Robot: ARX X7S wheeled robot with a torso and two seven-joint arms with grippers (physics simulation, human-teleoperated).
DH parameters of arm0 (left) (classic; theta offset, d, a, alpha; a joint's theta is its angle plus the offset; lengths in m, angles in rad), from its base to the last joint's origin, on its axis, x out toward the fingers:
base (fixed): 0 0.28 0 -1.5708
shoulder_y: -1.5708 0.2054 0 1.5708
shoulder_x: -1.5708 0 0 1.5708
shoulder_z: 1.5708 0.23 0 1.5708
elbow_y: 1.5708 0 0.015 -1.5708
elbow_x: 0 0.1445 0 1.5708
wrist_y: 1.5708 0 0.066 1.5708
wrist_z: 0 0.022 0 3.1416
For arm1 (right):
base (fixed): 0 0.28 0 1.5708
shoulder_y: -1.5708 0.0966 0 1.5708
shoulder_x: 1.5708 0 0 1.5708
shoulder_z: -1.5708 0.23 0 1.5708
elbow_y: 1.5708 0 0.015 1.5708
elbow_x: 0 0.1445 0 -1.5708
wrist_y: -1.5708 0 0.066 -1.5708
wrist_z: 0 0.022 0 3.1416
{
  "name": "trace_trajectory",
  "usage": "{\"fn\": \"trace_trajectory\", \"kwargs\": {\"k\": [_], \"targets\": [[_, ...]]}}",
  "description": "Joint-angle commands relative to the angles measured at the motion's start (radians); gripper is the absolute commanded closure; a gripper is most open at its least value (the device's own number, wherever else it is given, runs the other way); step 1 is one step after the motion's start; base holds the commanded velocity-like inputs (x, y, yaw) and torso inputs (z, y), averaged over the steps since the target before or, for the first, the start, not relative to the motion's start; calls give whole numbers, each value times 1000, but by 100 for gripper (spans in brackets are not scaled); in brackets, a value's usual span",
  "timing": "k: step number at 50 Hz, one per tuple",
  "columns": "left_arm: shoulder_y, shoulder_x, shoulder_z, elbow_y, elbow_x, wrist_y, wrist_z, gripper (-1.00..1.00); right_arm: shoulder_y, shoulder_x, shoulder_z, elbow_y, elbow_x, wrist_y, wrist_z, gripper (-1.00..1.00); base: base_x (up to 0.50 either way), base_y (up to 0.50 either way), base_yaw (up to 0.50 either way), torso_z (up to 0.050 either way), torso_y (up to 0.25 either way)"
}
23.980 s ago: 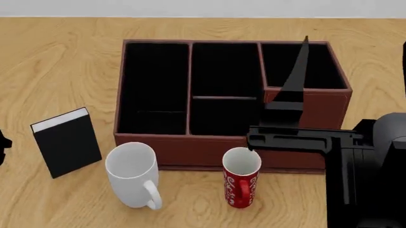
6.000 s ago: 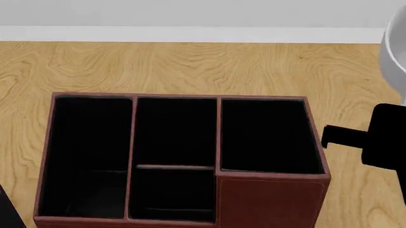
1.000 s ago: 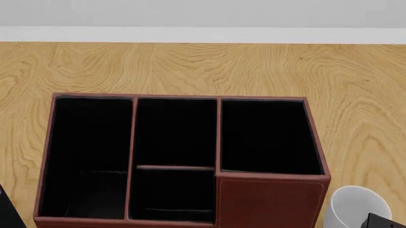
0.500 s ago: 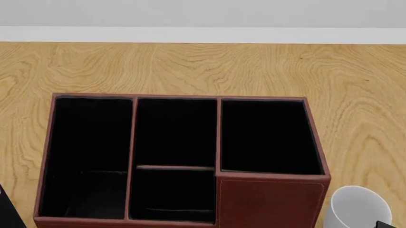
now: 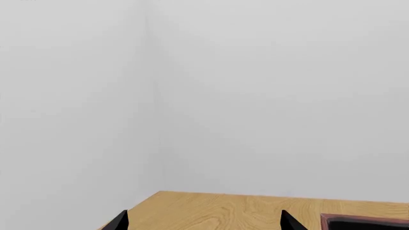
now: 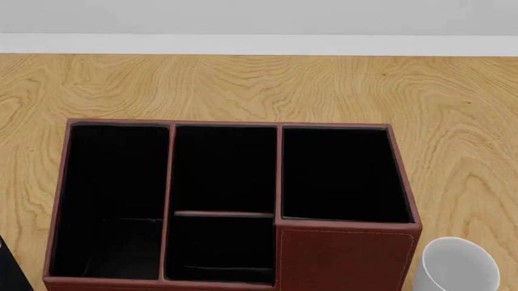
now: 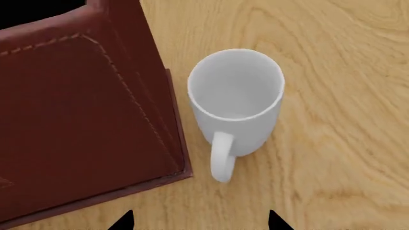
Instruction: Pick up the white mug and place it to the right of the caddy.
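Mug (image 6: 458, 265) down at the lower right of the head view, just beside the caddy (image 6: 344, 254).

You see the mug (image 7: 236, 103) upright on the wood table (image 7: 338, 72) in the right wrist view, mid-frame, its handle toward the camera and its wall close to the caddy's (image 7: 76, 115) stitched corner, not clearly touching. Your right gripper (image 7: 199, 222) shows only two black tips at the bottom edge, spread wide and clear of the mug, which suggests it is released. Your left gripper (image 5: 204, 221) likewise sits apart, idle, facing a blank wall with the caddy's rim (image 5: 364, 221) at lower right.
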Motion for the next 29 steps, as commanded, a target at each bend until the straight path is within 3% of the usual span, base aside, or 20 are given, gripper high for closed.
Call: {"fn": "trace_trajectory", "kwargs": {"k": [1, 15, 29], "targets": [[31, -5, -19, 28, -5, 7, -7, -100, -46, 104, -3, -183, -105, -84, 76, -100, 0, 0, 0, 0, 0], [39, -13, -19, 83, -12, -12, -17, -100, -106, 279, -27, -404, -364, -214, 216, -100, 0, 0, 0, 0, 0], [59, -20, -34, 125, -20, -16, -27, -100, -137, 282, -55, -498, -590, -251, 353, -100, 0, 0, 0, 0, 0]]}}
